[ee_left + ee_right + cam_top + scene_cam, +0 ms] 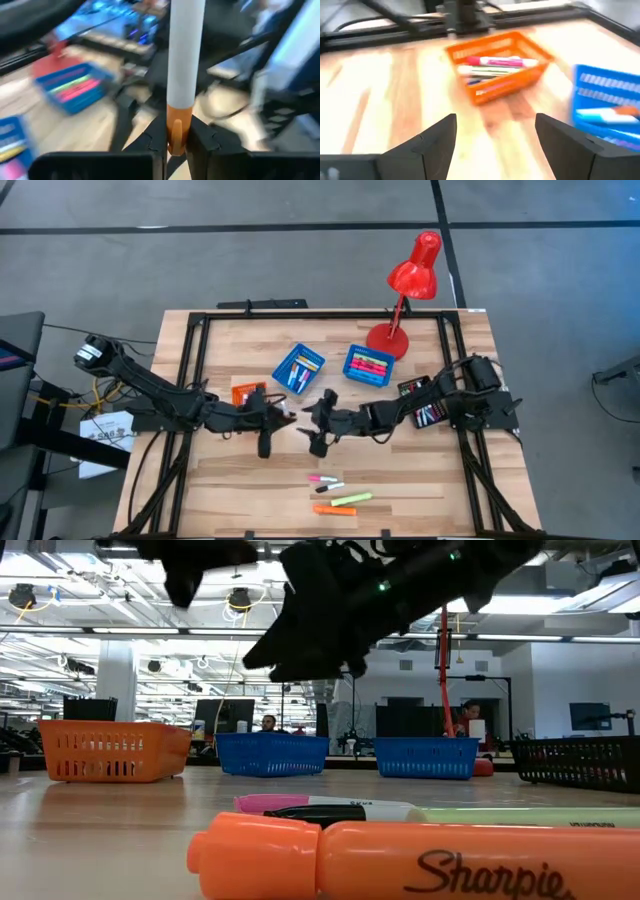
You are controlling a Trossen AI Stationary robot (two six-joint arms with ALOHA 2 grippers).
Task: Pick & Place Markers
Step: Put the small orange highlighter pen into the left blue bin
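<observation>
Fingers [200,142] of the left gripper [176,145] are pinched tight on a marker [184,55] with a white barrel and an orange end, which stands up between them; that gripper [265,420] hangs over the middle of the counter [230,490], just in front of the orange tray [243,393]; the orange tray [500,67] holds a few markers, one of them pink-capped; to its right sit two blue trays, the first [298,370] with some pens in it and the second [368,366] filled with pink and yellow-green ones; facing the left gripper from close by, the right gripper [318,420] has its fingers [437,140] spread wide apart and holds nothing; at the near edge of the counter lie loose markers [335,495] in pink, black, pale green and orange, the orange one [420,860] closest to the low camera; a red desk lamp [405,290] stands at the far side of the counter; a black tray [425,402] with more pens lies under the right arm.
</observation>
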